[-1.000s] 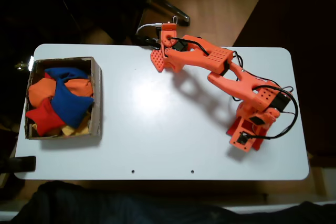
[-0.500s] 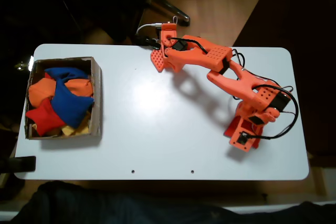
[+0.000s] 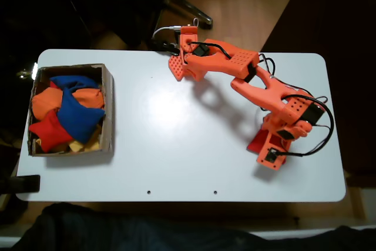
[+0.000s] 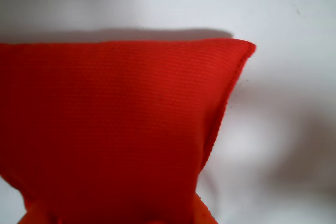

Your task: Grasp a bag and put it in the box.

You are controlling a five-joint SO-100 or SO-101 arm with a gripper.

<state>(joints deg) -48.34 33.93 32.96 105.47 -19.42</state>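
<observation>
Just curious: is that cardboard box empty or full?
Full: a blue beanbag and orange beanbags crowd the box wall to wall.

Orange printed arm (image 3: 252, 80), black cables (image 3: 320, 127)

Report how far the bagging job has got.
Done: several bags lie in the box. In hand: the wrist view shows a red bag that looks pinched in the gripper, well in from the table edge. Left: carry it to the box and release.
</observation>
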